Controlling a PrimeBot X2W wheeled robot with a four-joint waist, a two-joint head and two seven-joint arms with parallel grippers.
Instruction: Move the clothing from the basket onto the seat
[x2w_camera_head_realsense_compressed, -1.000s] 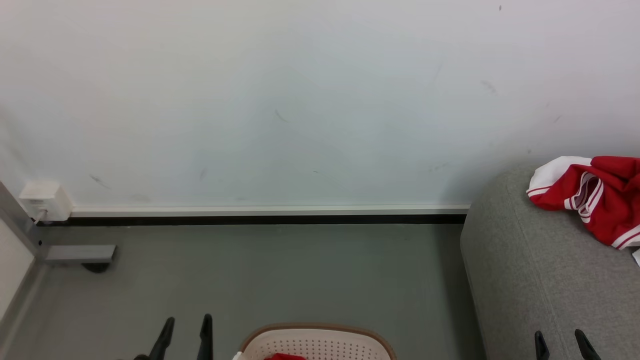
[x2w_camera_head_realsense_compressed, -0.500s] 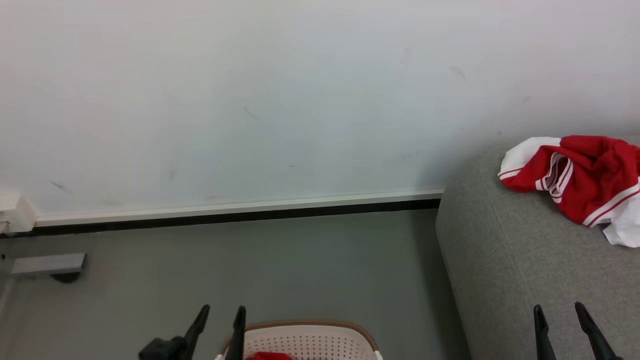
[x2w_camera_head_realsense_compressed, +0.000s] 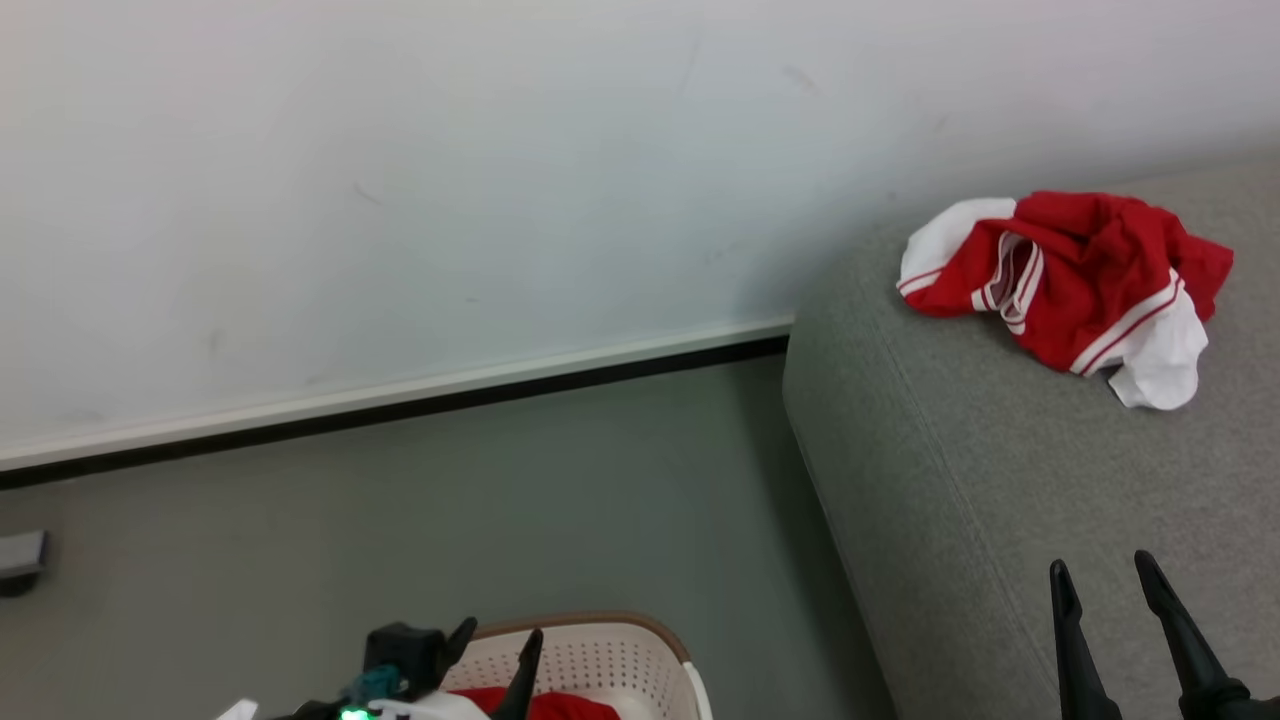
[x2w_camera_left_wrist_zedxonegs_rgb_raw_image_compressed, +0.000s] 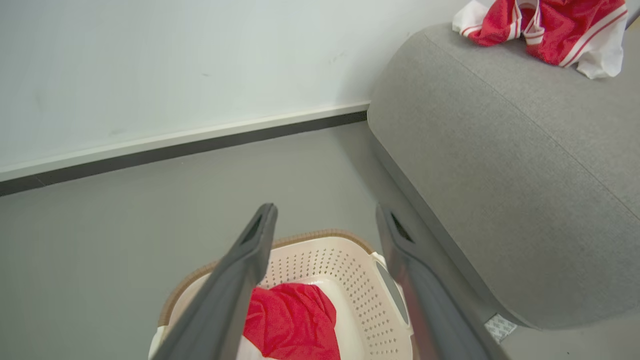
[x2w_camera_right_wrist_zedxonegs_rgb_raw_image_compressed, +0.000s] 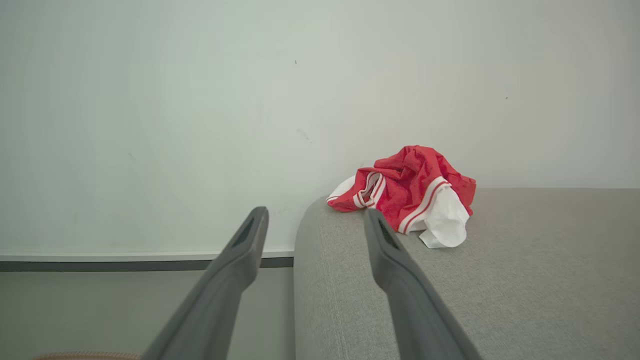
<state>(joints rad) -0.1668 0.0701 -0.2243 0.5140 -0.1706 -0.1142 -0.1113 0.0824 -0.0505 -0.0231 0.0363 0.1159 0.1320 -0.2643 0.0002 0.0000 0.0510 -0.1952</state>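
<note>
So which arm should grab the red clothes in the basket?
Probably left. The left fingers are open right above the basket, pointing at the red garment inside. The right fingers, also open, are over the grey seat, away from the basket.

Scuffed white wall (x2w_camera_head_realsense_compressed: 400, 150) meets dark baseboard (x2w_camera_head_realsense_compressed: 400, 412) above grey floor (x2w_camera_head_realsense_compressed: 400, 530).

Basket (x2w_camera_left_wrist_zedxonegs_rgb_raw_image_compressed: 350, 280) on floor (x2w_camera_head_realsense_compressed: 500, 500), left of seat (x2w_camera_head_realsense_compressed: 1000, 480); one garment (x2w_camera_left_wrist_zedxonegs_rgb_raw_image_compressed: 290, 320) in basket, second garment (x2w_camera_head_realsense_compressed: 1070, 280) on seat.

Garment on seat (x2w_camera_head_realsense_compressed: 1065, 285): red, white panels, thin white stripes. Garment in basket (x2w_camera_left_wrist_zedxonegs_rgb_raw_image_compressed: 292, 320): red, some white. Basket (x2w_camera_left_wrist_zedxonegs_rgb_raw_image_compressed: 350, 280): cream, brown rim. Seat (x2w_camera_head_realsense_compressed: 1000, 480): grey.
</note>
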